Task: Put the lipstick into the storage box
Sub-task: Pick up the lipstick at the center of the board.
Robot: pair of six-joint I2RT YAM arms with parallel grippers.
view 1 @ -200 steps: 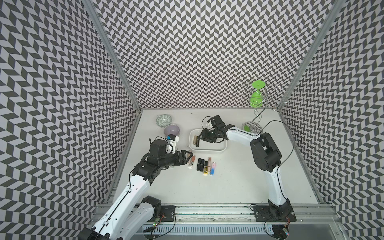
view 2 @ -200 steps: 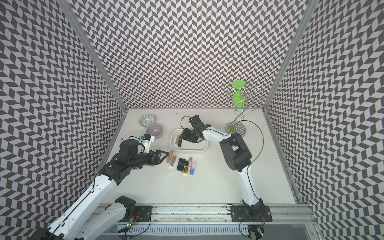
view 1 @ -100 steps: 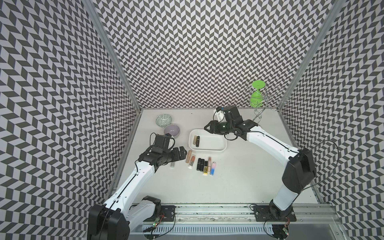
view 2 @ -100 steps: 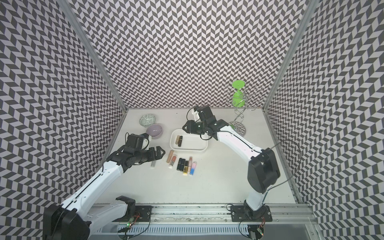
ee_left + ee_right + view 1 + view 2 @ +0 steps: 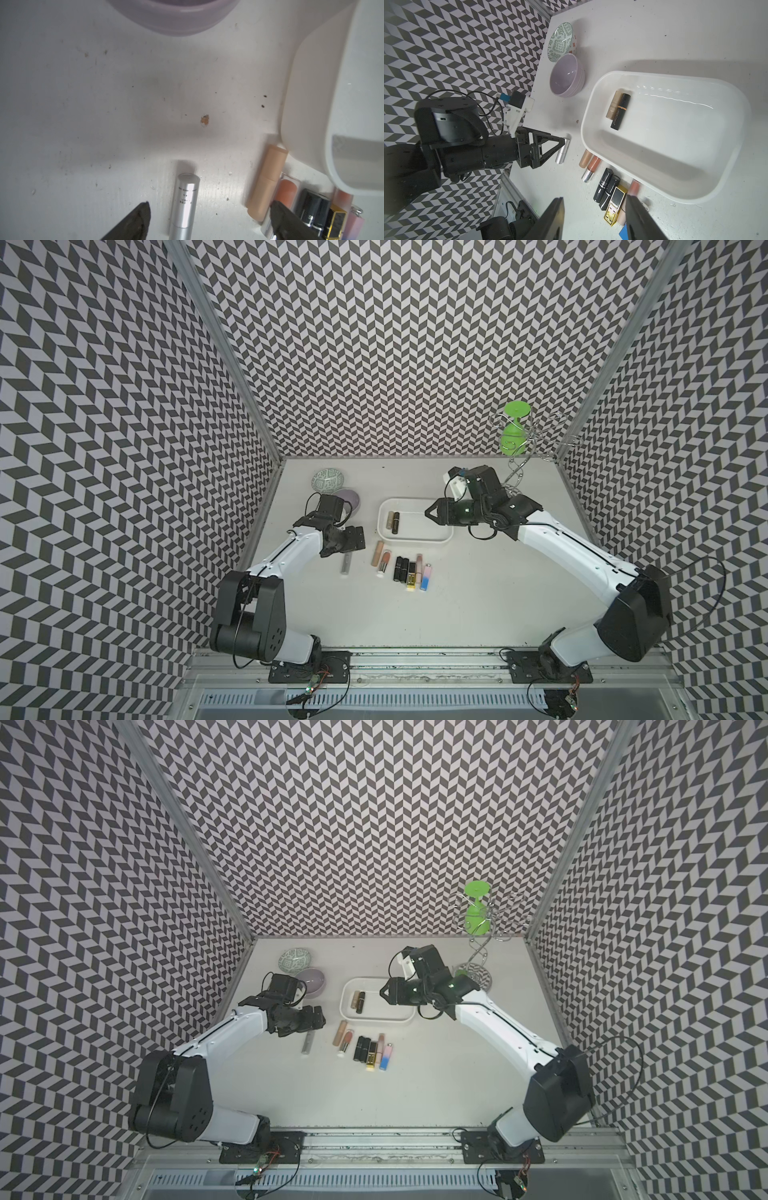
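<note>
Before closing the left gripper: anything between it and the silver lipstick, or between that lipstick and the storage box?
Nothing blocks the left gripper; it straddles the silver lipstick. A peach lipstick lies between that and the storage box.

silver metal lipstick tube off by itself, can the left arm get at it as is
Probably yes. In the left wrist view the left fingers stand open with the silver metal lipstick tube between them, nothing in the way. The peach plastic tube lies close by one finger and might get nudged.
</note>
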